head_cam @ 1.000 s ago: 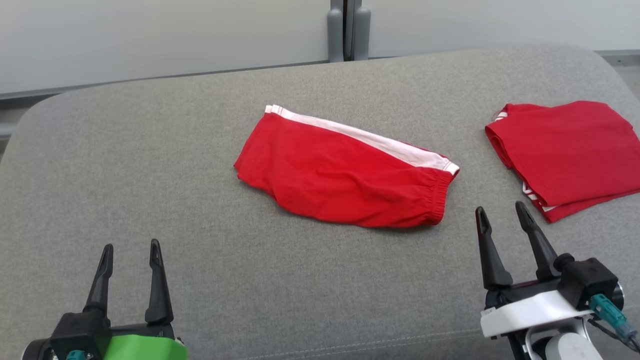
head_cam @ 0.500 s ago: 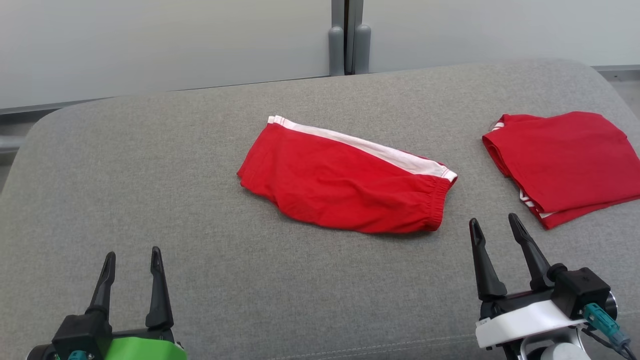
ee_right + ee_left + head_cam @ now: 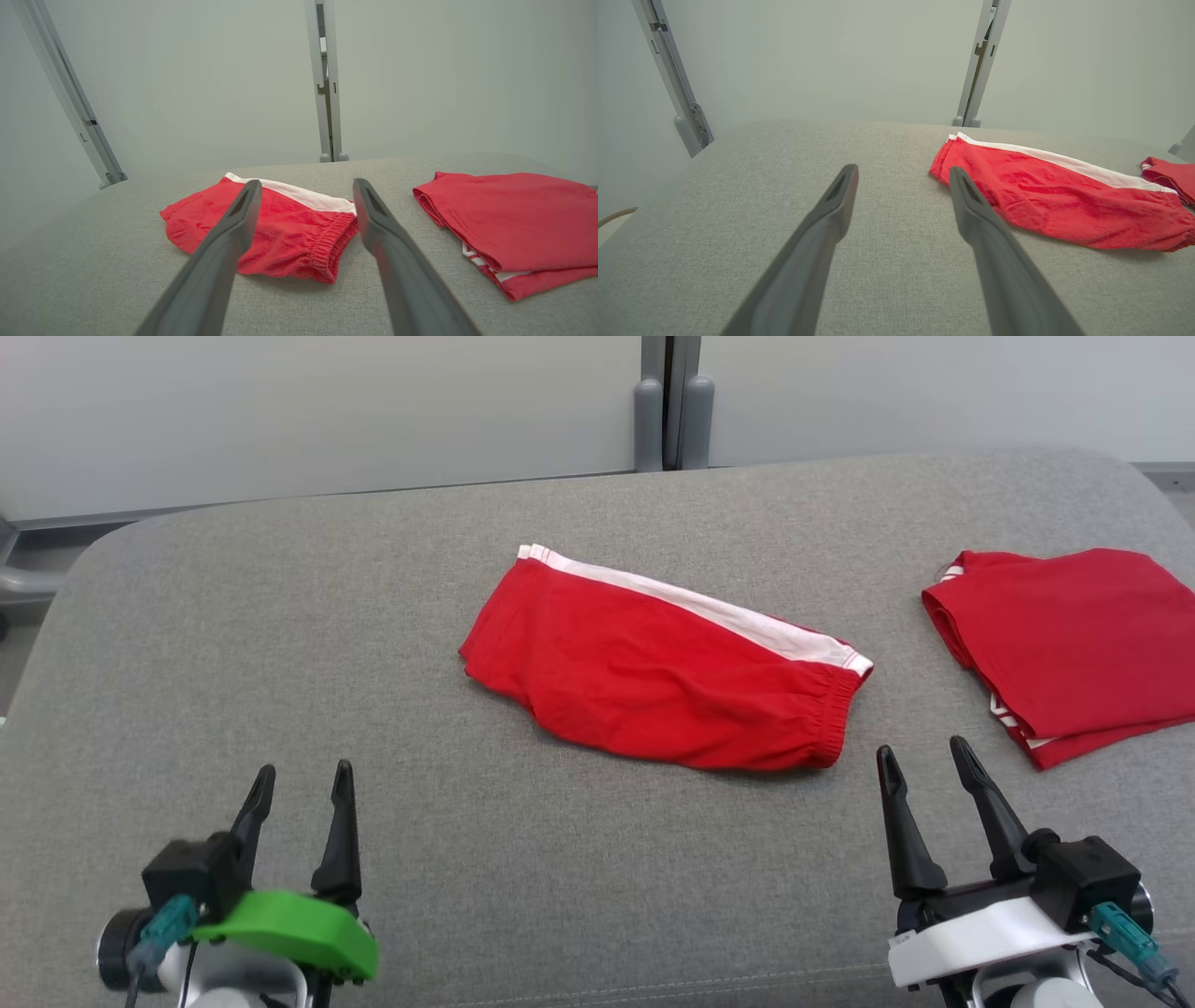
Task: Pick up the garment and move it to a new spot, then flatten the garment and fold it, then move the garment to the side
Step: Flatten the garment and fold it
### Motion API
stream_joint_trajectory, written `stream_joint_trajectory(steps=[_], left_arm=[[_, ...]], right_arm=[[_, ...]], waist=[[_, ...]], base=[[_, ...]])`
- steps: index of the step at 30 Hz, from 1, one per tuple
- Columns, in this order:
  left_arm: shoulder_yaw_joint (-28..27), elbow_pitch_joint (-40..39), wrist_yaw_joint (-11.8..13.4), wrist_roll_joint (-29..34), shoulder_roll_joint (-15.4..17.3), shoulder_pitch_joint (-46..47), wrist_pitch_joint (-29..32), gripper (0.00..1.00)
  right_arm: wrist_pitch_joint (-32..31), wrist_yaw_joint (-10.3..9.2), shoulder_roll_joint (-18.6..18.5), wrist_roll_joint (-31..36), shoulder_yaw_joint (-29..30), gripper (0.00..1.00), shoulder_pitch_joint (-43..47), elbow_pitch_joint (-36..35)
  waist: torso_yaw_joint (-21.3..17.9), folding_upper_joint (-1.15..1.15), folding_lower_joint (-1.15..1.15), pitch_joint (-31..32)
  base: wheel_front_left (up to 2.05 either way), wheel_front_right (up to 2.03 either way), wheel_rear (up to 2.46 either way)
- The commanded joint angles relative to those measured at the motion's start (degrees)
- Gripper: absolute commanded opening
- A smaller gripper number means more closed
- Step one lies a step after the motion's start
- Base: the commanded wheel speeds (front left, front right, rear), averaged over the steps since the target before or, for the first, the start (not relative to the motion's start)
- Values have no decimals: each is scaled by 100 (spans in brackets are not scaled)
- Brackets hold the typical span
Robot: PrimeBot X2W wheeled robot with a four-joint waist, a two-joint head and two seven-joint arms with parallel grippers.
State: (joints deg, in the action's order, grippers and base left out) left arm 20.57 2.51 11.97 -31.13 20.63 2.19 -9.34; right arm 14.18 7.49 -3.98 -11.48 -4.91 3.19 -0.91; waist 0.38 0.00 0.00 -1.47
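A red garment (image 3: 663, 681) with a white side stripe lies folded in half in the middle of the grey padded surface (image 3: 280, 616), its elastic waistband at the right end. My left gripper (image 3: 305, 768) hovers open at the lower left, well short of the garment's left edge. In the left wrist view the garment (image 3: 1055, 205) lies ahead and to the right of the open left gripper (image 3: 902, 169). My right gripper (image 3: 920, 747) is open just below the waistband corner. The right wrist view has the garment (image 3: 289, 233) between and beyond the right gripper's (image 3: 306, 182) spread fingers.
A second red garment (image 3: 1064, 644), folded, lies at the right edge of the surface, close to my right gripper. A pale wall with a grey vertical post (image 3: 674, 401) stands behind. The surface's left half is bare grey fabric.
The camera has shifted a little. My left gripper has moved right and forward, with its wrist rolled. The right gripper and both garments stay put.
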Motion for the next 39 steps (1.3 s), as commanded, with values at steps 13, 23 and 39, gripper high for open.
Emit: stream_joint_trajectory(steps=[13,23,39], left_arm=[[84,2451,-1266,-1093,-520,2507,1221,100],[-145,4576,-1713,-1632,-652,3764,1589,100],[-265,5810,-1938,-2321,-860,4296,1486,96]], right_arm=[[4,-1,-36,-56,-304,100,-535,-112],[82,-1,23,-132,-510,100,-886,17],[104,-1,70,-184,-501,100,-1059,-30]], waist=[[-737,0,0,-904],[-1368,0,0,-1521],[-1580,0,0,-1828]], base=[[0,0,0],[0,0,0],[0,0,0]])
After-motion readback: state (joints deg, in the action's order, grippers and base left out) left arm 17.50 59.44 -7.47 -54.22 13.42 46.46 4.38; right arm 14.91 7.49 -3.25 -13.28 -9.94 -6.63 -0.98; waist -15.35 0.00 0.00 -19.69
